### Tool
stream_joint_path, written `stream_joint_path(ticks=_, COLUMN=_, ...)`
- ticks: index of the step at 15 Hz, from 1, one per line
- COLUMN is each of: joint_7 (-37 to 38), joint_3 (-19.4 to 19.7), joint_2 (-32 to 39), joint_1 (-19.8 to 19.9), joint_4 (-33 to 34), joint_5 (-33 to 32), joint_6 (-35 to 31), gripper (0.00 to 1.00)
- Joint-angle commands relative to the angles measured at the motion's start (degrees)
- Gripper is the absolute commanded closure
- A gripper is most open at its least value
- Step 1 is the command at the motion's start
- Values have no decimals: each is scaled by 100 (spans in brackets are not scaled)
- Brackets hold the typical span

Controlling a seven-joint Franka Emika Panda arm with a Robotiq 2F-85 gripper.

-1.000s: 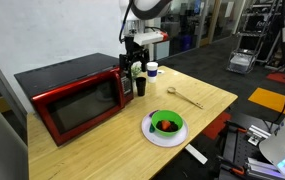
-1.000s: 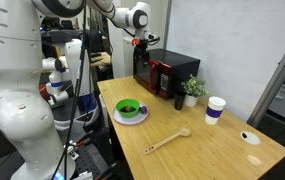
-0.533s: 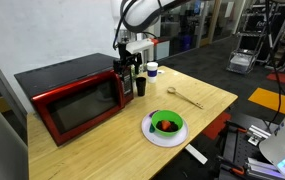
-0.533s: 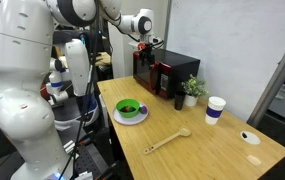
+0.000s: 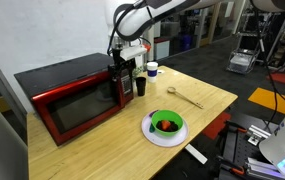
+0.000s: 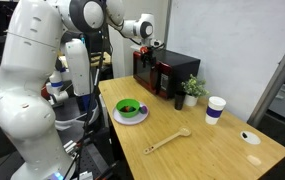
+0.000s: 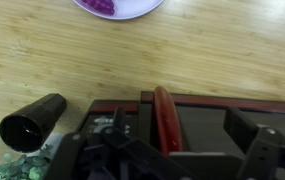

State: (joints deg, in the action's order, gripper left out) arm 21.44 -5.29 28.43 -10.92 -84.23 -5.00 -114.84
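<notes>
Jaws spread wide, glossy red boxy microwave (image 5: 77,105), black cylindrical cup (image 7: 32,122)

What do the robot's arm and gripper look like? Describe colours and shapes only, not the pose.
The arm is built of glossy white, rounded segments with darker bands at the joints. The gripper at its end is black and boxy. In the wrist view its two fingers are dark, blocky and matte.

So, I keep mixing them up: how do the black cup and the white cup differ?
The black cup is dark all over; the white cup is pale with a dark band. The black cup stands right beside the red microwave, the white cup farther off. Both stand upright on the wooden table.
</notes>
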Motion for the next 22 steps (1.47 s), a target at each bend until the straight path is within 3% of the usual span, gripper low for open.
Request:
stream_joint_path(ticks=1, joint_7=-149, joint_3=135, joint_2=238, joint_1=-90, joint_4=293, joint_5=-45, joint_6=-143, gripper=0)
stream_joint_path(ticks=18, joint_7=-177, joint_3=213, joint_2=428, joint_1=-66, joint_4=651, joint_5=17, joint_6=-255, gripper=0)
stream_joint_path(ticks=19, joint_7=-180, joint_3=211, joint_2=433, joint_1=-64, joint_4=662, joint_5=27, joint_6=-250, gripper=17)
stream_joint_path(ticks=22, joint_7=-206, joint_3=213, joint_2=493, joint_1=-67, joint_4=711, joint_5=22, joint_6=-260, gripper=40)
